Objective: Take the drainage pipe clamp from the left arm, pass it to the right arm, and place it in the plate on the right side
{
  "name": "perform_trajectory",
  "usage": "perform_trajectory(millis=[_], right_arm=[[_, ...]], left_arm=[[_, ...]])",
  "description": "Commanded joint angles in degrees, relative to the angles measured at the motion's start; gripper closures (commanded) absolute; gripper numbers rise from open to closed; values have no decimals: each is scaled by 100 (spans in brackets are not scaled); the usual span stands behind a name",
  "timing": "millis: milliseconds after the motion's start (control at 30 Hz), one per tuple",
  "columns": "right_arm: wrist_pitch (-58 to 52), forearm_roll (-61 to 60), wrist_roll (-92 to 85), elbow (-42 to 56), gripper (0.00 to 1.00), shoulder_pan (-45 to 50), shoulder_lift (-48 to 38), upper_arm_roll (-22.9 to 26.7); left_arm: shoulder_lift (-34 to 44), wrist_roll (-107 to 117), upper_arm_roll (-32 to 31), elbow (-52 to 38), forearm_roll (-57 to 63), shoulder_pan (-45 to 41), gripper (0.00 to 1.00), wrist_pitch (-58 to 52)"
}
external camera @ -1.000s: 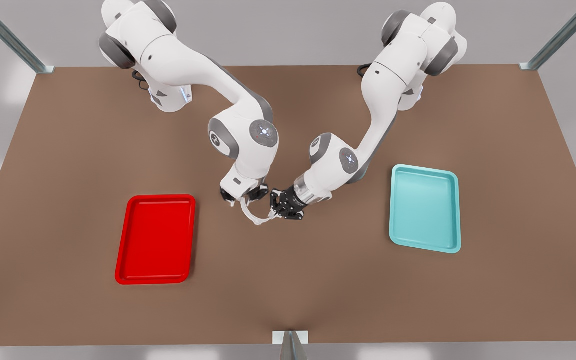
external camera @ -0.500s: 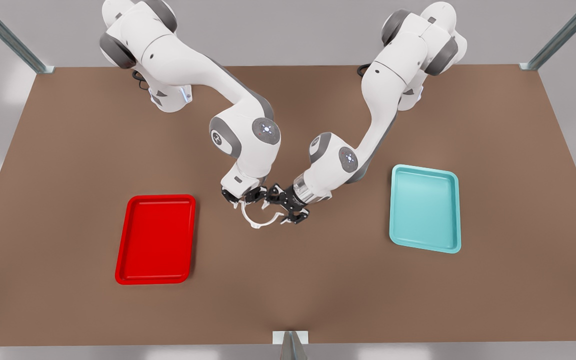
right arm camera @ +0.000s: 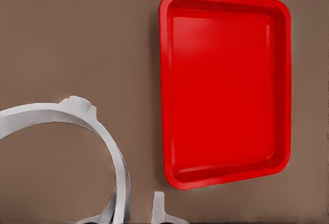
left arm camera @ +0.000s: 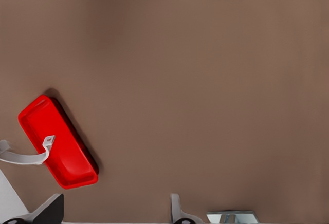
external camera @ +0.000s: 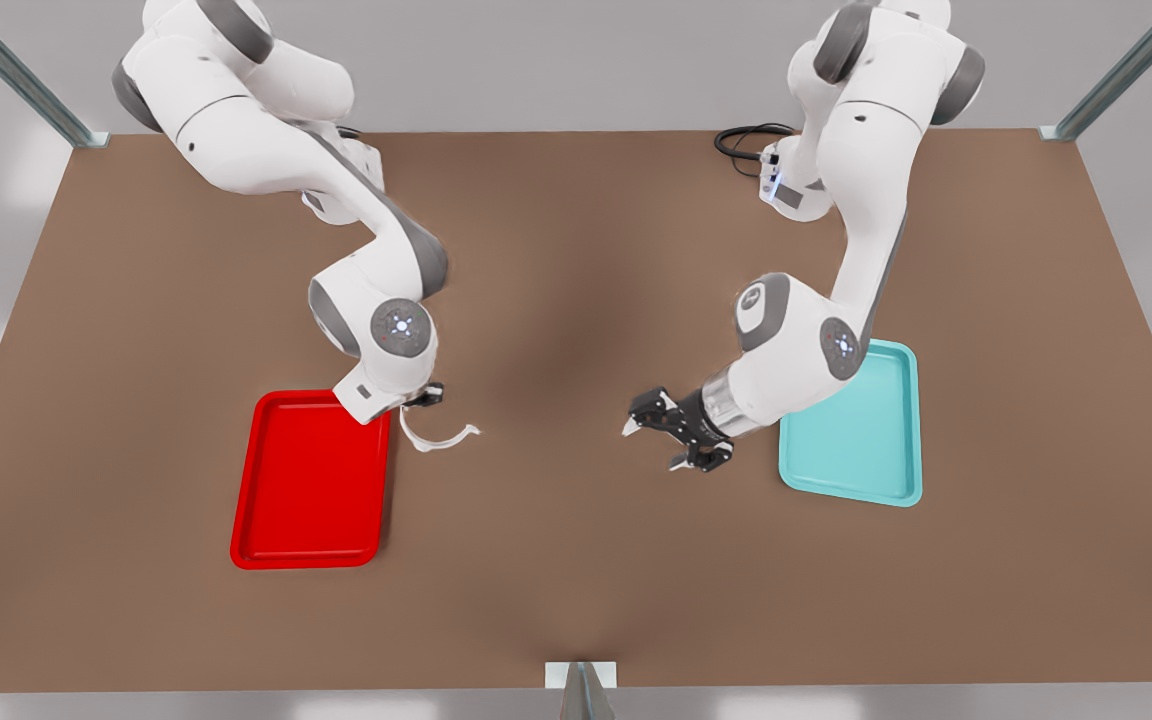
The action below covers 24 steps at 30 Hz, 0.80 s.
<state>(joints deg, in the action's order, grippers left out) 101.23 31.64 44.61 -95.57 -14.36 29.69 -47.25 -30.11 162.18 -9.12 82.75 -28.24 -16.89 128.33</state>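
Drainage pipe clamp [external camera: 433, 438] pinched in right pincer [external camera: 423, 397] beside plate [external camera: 311, 478]; left pincer [external camera: 664, 436] spread apart, holding nothing.

The brown table [external camera: 576, 560] carries 2 trays: the red plate [external camera: 311, 480] and a teal tray [external camera: 851, 430].

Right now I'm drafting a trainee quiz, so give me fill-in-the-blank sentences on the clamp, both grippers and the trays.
1. The right gripper holds the small white half-round drainage pipe clamp beside the bright ____ rectangular tray.
2. The left gripper, fingers ____, hovers beside the teal rectangular tray.
3. Under the clamp lies the brown ____, not a tray.

Missing words: red; open; table.
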Motion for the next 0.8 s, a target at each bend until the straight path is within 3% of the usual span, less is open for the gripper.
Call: perform_trajectory(millis=[0, 167, 267, 367, 667, 700, 767], right_arm=[[-60, -52, -751, -286, 79, -779, 28, -417], [-209, -1037, -1718, -471, 79, -1693, 256, -408], [-447, -1608, -2140, -436, 79, -2124, 635, -391], [-438, -1591, -2694, -418, 79, -2405, 784, -329], [71, -924, -3907, -252, 79, -2511, 872, 427], [151, -835, -3898, -260, 52, -2493, 872, 418], [142, -835, -3898, -260, 52, -2484, 907, 427]], left_arm=[[5, -3647, 7, -23, 662, 300, 0, -1749], [75, -12124, -2, -110, 2323, 1583, 0, -2145], [918, -16716, 331, -102, 2561, 1760, 0, -2426], [1385, -16912, 341, -93, 3246, 1566, 0, -2989], [1139, -16631, 323, -154, 3290, 1426, 0, -3006], [1148, -16622, 314, -154, 3290, 1391, 0, -3015], [1139, -16613, 323, -146, 3290, 1373, 0, -3024]])
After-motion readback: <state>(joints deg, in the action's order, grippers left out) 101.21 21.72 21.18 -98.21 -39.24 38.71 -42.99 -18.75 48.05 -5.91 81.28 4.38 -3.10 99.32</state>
